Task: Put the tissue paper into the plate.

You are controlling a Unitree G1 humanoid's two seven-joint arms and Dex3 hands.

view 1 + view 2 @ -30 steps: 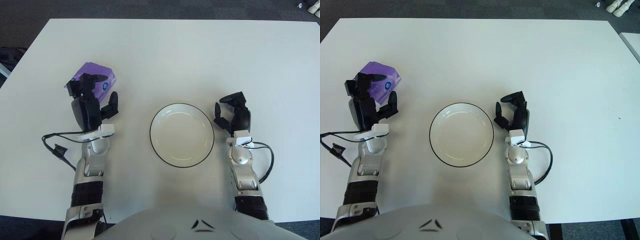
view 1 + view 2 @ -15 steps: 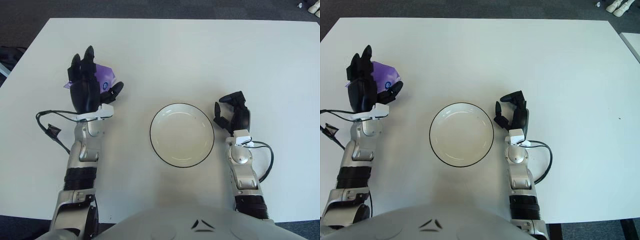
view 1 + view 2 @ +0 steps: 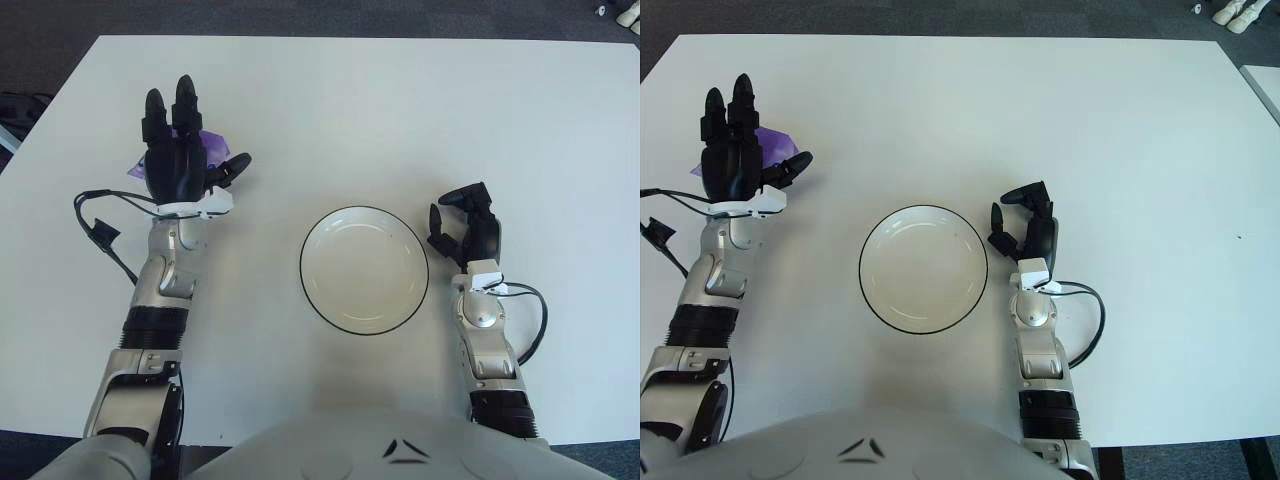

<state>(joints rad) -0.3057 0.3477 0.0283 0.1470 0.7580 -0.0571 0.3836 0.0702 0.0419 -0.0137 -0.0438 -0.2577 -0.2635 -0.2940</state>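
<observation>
A: Where is the tissue (image 3: 213, 148)?

B: On the worktop (image 3: 400, 110), far left, mostly hidden under the left hand (image 3: 176, 160). That hand's fingers (image 3: 184, 100) are stretched out flat over it, thumb out to the side, gripping nothing.

A: And the plate (image 3: 364, 269)?

B: Empty, in the middle, well apart from the pack. The right hand (image 3: 468, 232) sits just beside its rim, fingers loosely curled on nothing.

A: So the step is the grasp?

B: It looks so. The robot should lower the palm squarely onto the soft pack, wrap fingers and thumb round opposite sides, and check the hold before lifting.
</observation>
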